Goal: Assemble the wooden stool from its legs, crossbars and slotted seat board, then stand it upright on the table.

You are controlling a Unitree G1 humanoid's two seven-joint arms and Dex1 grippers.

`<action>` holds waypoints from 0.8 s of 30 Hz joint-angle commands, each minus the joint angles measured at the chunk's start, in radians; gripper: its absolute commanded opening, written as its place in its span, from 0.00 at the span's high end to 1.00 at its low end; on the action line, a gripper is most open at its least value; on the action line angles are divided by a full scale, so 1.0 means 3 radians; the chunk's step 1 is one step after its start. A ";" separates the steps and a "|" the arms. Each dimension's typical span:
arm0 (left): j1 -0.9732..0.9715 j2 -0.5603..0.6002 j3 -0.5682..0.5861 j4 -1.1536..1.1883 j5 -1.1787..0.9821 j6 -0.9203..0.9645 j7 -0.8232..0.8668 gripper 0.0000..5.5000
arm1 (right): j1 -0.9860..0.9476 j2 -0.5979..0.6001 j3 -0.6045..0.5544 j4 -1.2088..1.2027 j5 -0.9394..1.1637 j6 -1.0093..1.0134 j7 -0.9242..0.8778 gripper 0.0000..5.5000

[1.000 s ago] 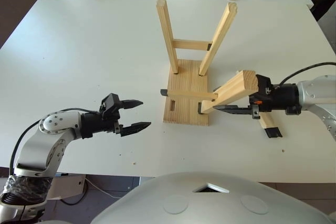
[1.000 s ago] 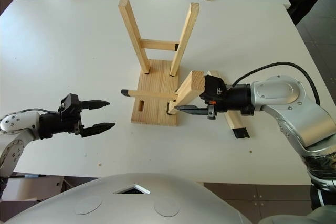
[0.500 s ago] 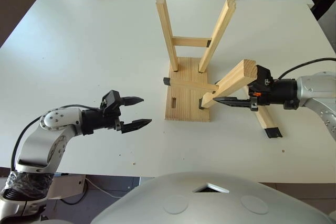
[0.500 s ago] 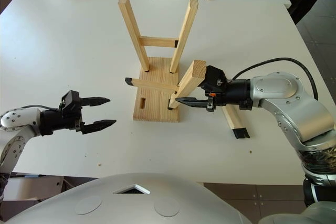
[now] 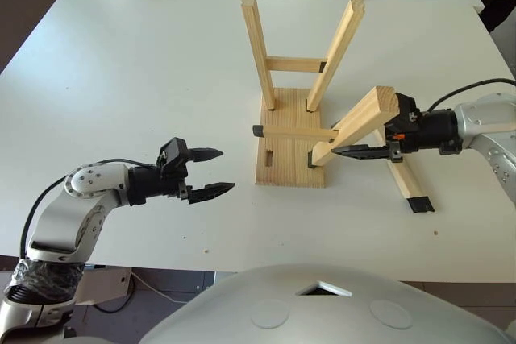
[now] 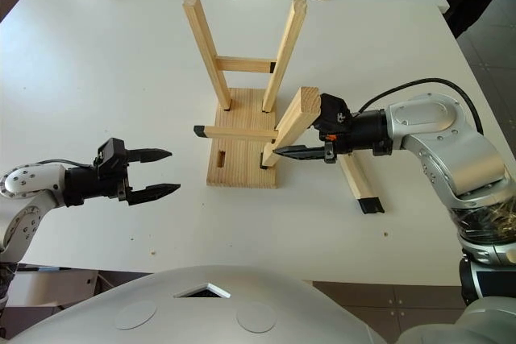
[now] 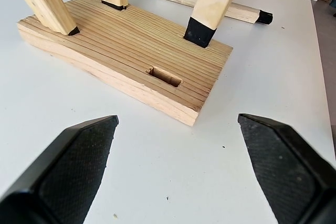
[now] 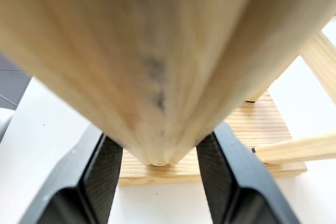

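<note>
Four square-sectioned legs of pale wood are seen on the white table [image 5: 121, 78]. A flat, rectangular slotted seat board [image 5: 290, 173] of grooved pale wood is laid at the middle of the table. Two upright legs [image 5: 258, 50] are set in its far end, spread slightly apart toward their tops, and are joined by a short wooden crossbar [image 5: 294, 64].

A third leg [image 5: 359, 122] is held tilted over the board's right side, with its black-capped foot met by the board at the near right corner; how deeply it is seated cannot be told. A second crossbar [image 5: 294, 130], thin and black-tipped at its free end, is carried by this leg and projects to the left above the board.

The third leg is clamped between the black fingers of the right gripper [image 8: 160, 140], one pressed against each side. A fourth leg [image 5: 405, 181] is laid flat on the table just right of the board, under the right arm.

The left gripper [image 5: 226, 169] is held low over the table, left of the board and apart from it, its fingers spread wide with nothing between them. An empty slot [image 7: 165, 76] is seen near the board's near left corner.
</note>
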 commanded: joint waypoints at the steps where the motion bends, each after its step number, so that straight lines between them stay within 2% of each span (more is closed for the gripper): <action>1: -0.0094 0.0037 -0.0040 0.0011 0.0010 0.0037 -0.0059 0.23 | -0.0005 0.0072 0.0169 0.0044 -0.0114 0.0033 0.0082 0.63; 16: -0.0360 0.0091 -0.0152 0.0140 0.0055 0.0104 -0.0242 0.23 | 0.0084 0.0140 0.0381 0.0453 -0.0327 -0.0143 0.0342 0.63; 24: -0.0532 0.0124 -0.0241 0.0180 0.0070 0.0155 -0.0354 0.23 | 0.0278 0.0187 0.0569 0.0385 -0.0403 -0.0234 0.0320 0.63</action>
